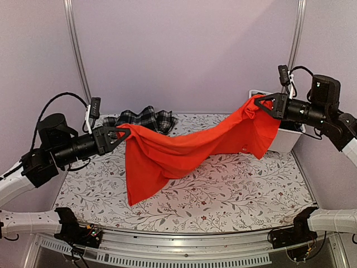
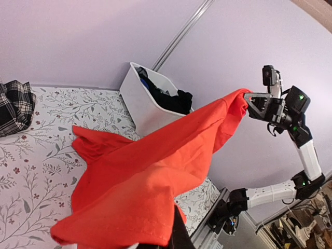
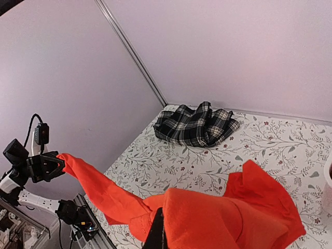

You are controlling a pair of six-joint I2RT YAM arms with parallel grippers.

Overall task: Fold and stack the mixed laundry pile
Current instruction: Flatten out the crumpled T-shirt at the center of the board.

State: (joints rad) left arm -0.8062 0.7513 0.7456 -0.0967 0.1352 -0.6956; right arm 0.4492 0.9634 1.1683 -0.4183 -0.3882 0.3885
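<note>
Orange-red garment (image 1: 184, 151), corners hidden in jaws

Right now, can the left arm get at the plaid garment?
Probably not yet. The plaid garment lies uncovered just beyond the left pincer, but that pincer is shut on the orange garment, stretched across to the right pincer.

Top external: fixed, high behind the robot, facing forward and down; the farthest view, taking in the whole floral tablecloth (image 1: 240, 195).
Left wrist: mounted on the left wrist, close behind the orange-red garment (image 2: 145, 181), facing across the table toward the right gripper (image 2: 248, 98) and white bin (image 2: 137, 98).
Right wrist: the opposite direction, toward the left gripper (image 3: 61, 158) and plaid garment (image 3: 196, 124).
Shared: all three show the orange-red garment and tablecloth; the wrist views face each other.
</note>
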